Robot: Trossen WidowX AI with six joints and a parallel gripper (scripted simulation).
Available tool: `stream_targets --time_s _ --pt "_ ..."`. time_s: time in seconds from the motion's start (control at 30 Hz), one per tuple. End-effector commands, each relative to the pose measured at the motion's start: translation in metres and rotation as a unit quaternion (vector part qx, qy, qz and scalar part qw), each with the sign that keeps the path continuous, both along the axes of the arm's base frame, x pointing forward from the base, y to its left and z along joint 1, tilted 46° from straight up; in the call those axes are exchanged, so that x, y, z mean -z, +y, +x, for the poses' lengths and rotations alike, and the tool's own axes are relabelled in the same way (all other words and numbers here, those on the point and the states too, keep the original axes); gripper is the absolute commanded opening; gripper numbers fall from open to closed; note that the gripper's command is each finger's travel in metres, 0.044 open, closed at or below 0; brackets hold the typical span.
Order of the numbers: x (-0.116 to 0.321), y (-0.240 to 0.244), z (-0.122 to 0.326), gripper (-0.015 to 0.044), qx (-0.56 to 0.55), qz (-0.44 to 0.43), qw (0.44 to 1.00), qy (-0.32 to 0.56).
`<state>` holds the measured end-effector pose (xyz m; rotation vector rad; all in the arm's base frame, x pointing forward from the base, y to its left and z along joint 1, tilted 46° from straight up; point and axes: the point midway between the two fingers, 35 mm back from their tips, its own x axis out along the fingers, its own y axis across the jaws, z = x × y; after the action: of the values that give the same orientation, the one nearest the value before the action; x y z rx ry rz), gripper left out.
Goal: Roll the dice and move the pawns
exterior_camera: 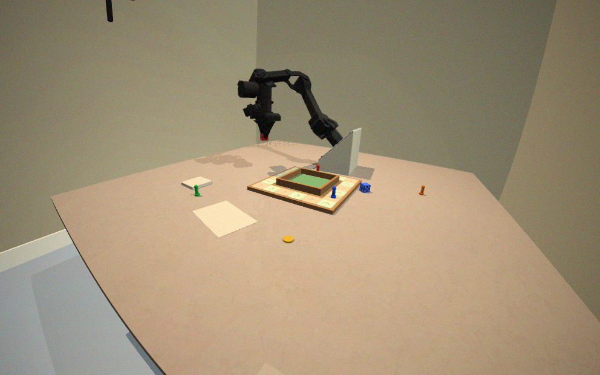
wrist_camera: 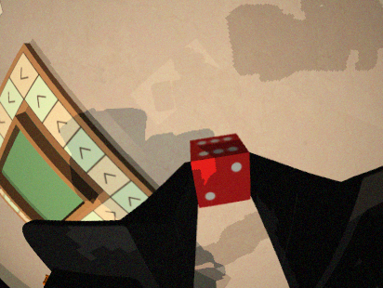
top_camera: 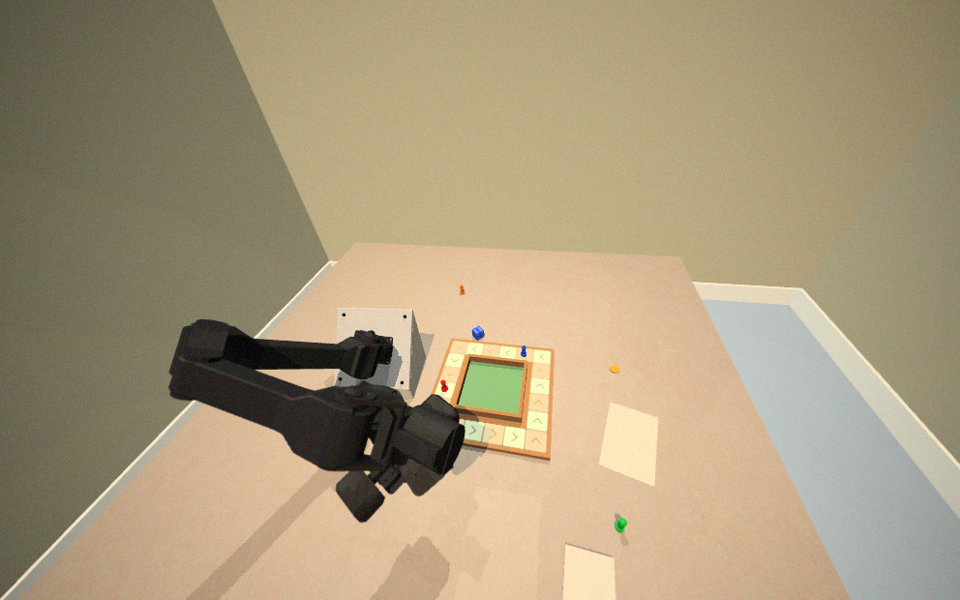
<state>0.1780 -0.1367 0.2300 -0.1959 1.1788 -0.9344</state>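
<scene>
My gripper (exterior_camera: 264,136) (wrist_camera: 217,165) is shut on the red die (exterior_camera: 264,137) (wrist_camera: 223,178) and holds it above the table, beside the board. In the top view the arm hides the fingertips and the red die. The blue die (top_camera: 477,332) (exterior_camera: 365,187) lies on the table just outside the board's edge. The tray (top_camera: 493,387) (exterior_camera: 309,180) (wrist_camera: 39,178) with a green floor, in the middle of the board, holds no die. The red pawn (top_camera: 443,385) (exterior_camera: 317,167) and the blue pawn (top_camera: 524,350) (exterior_camera: 334,192) stand on board squares at different sides.
A grey wedge-shaped block (top_camera: 375,318) (exterior_camera: 342,159) stands beside the board under the arm's base. An orange pawn (top_camera: 462,289) (exterior_camera: 422,190), a green pawn (top_camera: 620,524) (exterior_camera: 196,190), a yellow disc (top_camera: 614,369) (exterior_camera: 288,238), a flat sheet (top_camera: 630,444) (exterior_camera: 224,218) and a pale slab (top_camera: 589,573) (exterior_camera: 196,182) lie around the board.
</scene>
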Motion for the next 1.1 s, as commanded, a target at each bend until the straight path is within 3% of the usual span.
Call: stream_targets --time_s 0.0,0.67,1.07 --pt "-0.003 0.003 0.000 0.0000 -0.005 -0.003 1.000 0.005" --pt "0.059 0.050 0.059 0.0000 -0.235 0.010 0.949 0.211" --pt "0.098 0.081 0.081 0.0000 -0.365 -0.003 0.867 0.339"
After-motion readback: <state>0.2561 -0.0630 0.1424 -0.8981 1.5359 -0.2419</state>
